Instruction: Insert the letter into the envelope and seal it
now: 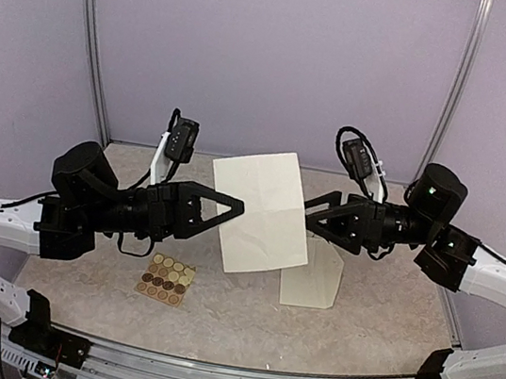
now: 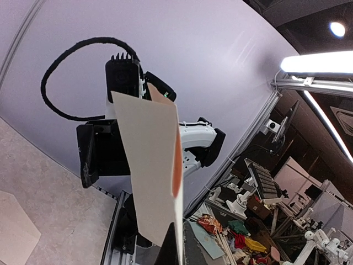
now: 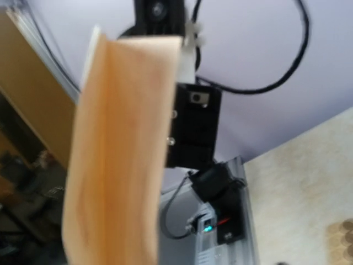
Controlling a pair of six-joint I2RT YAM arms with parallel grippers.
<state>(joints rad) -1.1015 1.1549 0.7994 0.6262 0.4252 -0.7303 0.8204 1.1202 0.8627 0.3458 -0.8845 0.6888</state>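
The envelope [image 1: 314, 277] lies flat on the bench [image 1: 387, 314], partly hidden beneath the raised letter [image 1: 261, 212]. Only the overhead view shows the left gripper [image 1: 237, 208] and right gripper [image 1: 307, 222] together, the left's jaws closed on the letter's left edge, the right's open at its right edge. The right wrist view is blurred, and the sticker card [image 1: 165, 279] is cut off there.

Table [image 1: 387, 314] carries the envelope [image 1: 316, 280] and a sticker card [image 1: 166, 279] (to its left).
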